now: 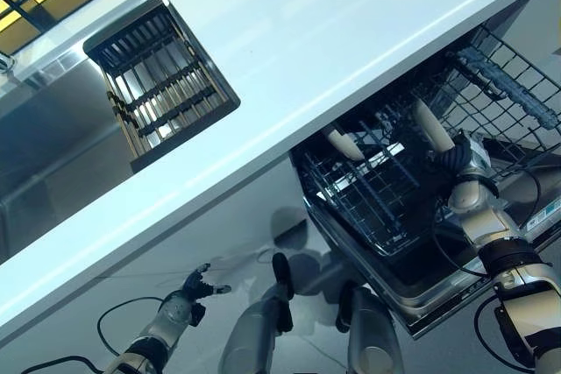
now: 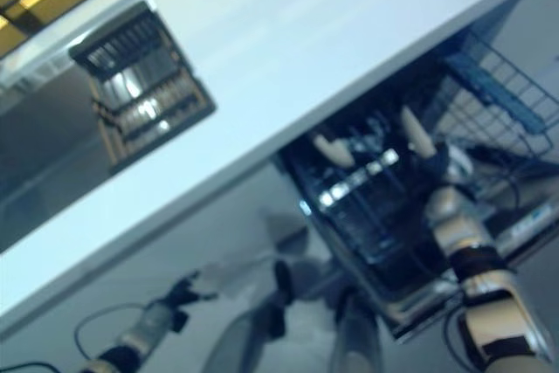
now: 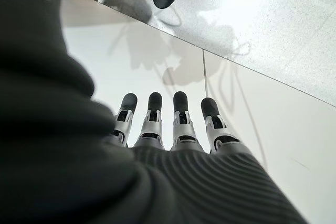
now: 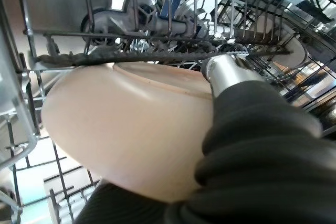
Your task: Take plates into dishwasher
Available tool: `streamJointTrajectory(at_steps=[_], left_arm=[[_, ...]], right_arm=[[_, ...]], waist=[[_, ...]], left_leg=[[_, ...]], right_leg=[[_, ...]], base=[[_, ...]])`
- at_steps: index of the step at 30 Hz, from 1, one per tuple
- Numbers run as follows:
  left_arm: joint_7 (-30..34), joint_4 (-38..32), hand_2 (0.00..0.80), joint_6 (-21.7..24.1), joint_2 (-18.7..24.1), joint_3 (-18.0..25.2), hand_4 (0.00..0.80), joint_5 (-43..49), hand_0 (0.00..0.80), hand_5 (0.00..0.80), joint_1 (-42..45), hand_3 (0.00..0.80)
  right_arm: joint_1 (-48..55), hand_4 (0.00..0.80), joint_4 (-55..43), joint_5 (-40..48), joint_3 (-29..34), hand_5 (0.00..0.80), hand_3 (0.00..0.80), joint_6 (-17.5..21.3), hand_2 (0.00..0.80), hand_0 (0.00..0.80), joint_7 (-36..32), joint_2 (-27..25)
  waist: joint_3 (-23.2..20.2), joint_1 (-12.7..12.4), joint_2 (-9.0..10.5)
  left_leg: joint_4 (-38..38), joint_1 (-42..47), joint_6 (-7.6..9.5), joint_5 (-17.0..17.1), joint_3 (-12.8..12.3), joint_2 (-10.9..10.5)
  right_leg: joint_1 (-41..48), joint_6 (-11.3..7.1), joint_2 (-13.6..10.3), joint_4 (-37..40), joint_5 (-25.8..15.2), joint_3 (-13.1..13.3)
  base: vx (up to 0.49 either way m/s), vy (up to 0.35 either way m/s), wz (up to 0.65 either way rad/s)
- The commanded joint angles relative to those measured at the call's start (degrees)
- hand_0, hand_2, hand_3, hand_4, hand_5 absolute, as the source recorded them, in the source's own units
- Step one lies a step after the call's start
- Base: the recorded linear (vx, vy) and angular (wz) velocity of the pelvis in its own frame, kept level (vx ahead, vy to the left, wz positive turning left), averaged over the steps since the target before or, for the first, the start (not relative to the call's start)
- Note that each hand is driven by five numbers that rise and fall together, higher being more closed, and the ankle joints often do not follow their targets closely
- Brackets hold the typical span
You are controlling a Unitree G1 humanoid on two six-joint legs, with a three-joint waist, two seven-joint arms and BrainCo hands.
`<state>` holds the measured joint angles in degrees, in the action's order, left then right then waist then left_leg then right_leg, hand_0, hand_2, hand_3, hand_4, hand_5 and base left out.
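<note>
Two plates show: right hand fingers and thumb curled on a beige plate inside the dishwasher rack at right of frame, a second plate standing just beyond, left hand lower left, fingers straight, empty.

Bright glare on countertop; right eye view blurred.
</note>
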<state>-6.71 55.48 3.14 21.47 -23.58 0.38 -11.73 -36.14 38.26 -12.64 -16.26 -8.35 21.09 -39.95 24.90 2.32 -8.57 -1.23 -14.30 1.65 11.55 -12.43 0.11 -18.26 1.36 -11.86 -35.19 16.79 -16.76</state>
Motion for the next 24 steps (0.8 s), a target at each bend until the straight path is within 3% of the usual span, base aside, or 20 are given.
streamJointTrajectory(at_steps=[1,13,24], left_arm=[[-1.2,2.0,0.000,1.0,-1.5,-1.4,0.000,-0.9,0.000,0.000,-2.1,0.000],[-1.2,2.3,0.000,0.7,-1.7,-1.9,0.000,-0.7,0.000,0.000,-3.3,0.000],[-1.3,2.4,0.000,0.8,-1.9,-2.0,0.000,-0.5,0.000,0.000,-3.6,0.000]], right_arm=[[0.3,0.800,0.1,-2.8,-5.6,0.800,0.800,-1.0,0.800,0.800,-0.1,5.3],[-0.3,0.800,0.8,-8.8,-9.5,0.800,0.800,-2.6,0.800,0.800,1.5,5.7],[-0.3,0.800,1.4,-9.1,-10.6,0.800,0.800,-2.7,0.800,0.800,2.5,5.7]], waist=[[1.3,-1.0,-0.41],[1.3,-1.3,-0.61],[1.4,-1.4,-0.80]], left_leg=[[0.4,2.3,-3.74,-5.5,1.9,1.7],[1.0,2.1,-3.75,-5.3,2.1,1.5],[1.0,1.8,-3.82,-5.1,2.3,1.5]], right_leg=[[3.8,4.45,2.2,3.9,1.6,-2.1],[3.7,4.38,2.3,4.4,1.6,-2.5],[3.3,4.41,2.2,4.1,1.8,-2.5]], base=[[0.000,0.000,0.00],[0.000,0.000,0.00],[0.000,0.000,0.00]])
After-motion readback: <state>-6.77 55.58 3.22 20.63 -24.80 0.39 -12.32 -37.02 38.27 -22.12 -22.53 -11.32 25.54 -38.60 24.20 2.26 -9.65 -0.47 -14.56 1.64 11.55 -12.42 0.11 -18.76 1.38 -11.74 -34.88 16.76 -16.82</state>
